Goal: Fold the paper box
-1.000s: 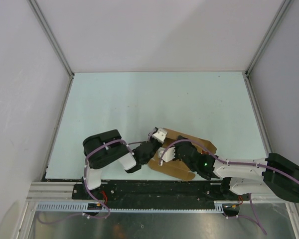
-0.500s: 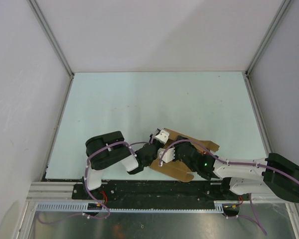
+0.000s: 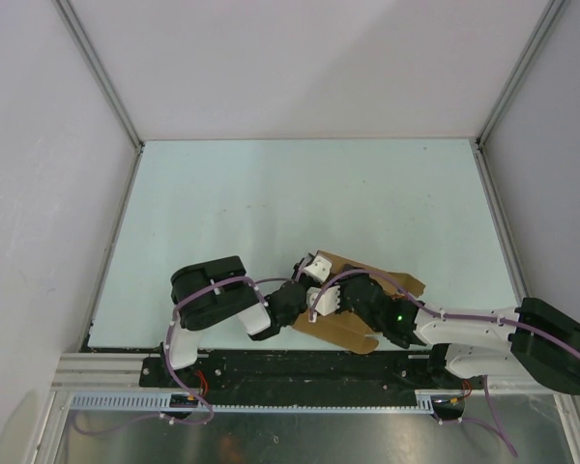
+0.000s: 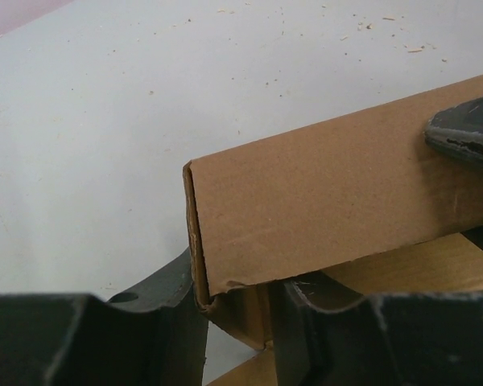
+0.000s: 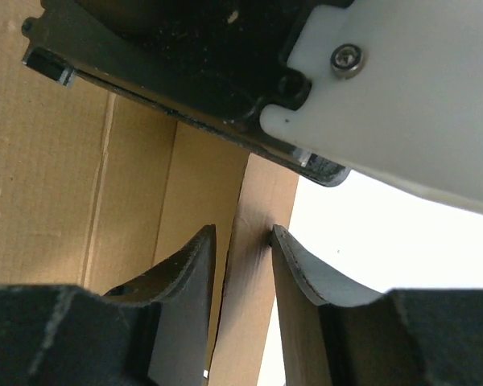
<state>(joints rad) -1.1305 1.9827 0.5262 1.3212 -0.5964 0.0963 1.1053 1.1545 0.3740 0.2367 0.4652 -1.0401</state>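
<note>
One paper box (image 3: 348, 333) sits lower centre; the two pincers, left gripper (image 4: 235, 322) and right gripper (image 5: 241, 257), each straddle one of its edges, and I cannot tell if either clamps.

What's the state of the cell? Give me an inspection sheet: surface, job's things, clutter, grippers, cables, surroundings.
Surface: pale table, small specks on it.
Job's things: brown box, part folded, near the table's near edge.
Clutter: nothing seen.
Grippers: left gripper astride a box corner; right gripper astride a box wall; whether either grips cannot be told.
Cables: purple cables, one looping above the box.
Surroundings: white walls, metal posts.
</note>
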